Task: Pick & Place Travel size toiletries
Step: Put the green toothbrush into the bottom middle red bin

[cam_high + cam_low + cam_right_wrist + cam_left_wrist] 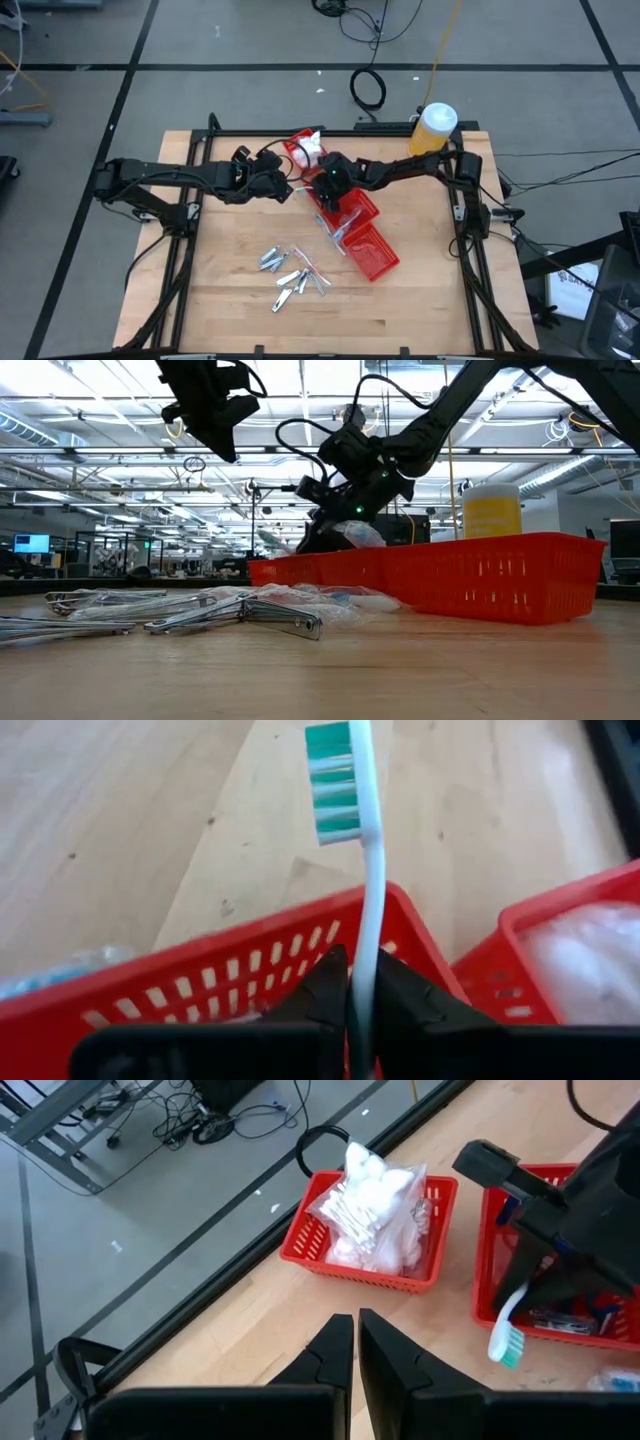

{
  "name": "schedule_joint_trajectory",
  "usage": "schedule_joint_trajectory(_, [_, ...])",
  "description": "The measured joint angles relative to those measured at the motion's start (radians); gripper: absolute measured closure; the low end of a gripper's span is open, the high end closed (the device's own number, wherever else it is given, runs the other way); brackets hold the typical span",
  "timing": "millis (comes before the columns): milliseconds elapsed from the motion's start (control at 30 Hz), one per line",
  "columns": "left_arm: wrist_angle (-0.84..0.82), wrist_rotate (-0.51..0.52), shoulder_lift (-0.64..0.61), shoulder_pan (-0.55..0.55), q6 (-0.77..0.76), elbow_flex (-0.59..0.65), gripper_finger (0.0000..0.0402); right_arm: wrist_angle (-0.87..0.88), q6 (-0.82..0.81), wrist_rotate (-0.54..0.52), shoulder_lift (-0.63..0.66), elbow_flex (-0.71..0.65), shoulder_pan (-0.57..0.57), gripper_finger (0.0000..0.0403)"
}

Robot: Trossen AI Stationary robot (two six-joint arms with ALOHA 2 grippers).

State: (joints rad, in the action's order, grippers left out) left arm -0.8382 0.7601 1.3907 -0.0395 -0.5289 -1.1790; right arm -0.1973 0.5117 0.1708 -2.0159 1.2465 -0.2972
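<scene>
Right hand [362, 1005] clenched on white toothbrush [366, 870], long axis running straight out from fingers, green-bristled head outermost

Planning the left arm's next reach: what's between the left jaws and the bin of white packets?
Bare wooden table only, in the left wrist view, between the left gripper and the red bin.

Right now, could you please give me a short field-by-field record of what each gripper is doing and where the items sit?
right gripper: shut on the toothbrush, above the middle red bin
left gripper: shut, empty, hovering near the far red bin
far bin contents: white soft packets
loose on table: clear-wrapped sticks
yellow bottle: table's far right corner
</scene>
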Motion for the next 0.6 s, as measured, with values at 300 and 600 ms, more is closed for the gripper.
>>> schedule_joint_trajectory(300, [-0.004, 0.001, 0.0, 0.0, 0.0, 0.0, 0.038, 0.003, 0.062, -0.154, 0.045, 0.002, 0.051, 0.0383])
schedule_joint_trajectory(600, [-0.006, 0.001, 0.0, 0.0, 0.001, 0.0, 0.038, 0.212, 0.001, -0.163, 0.221, 0.002, 0.104, 0.0386])
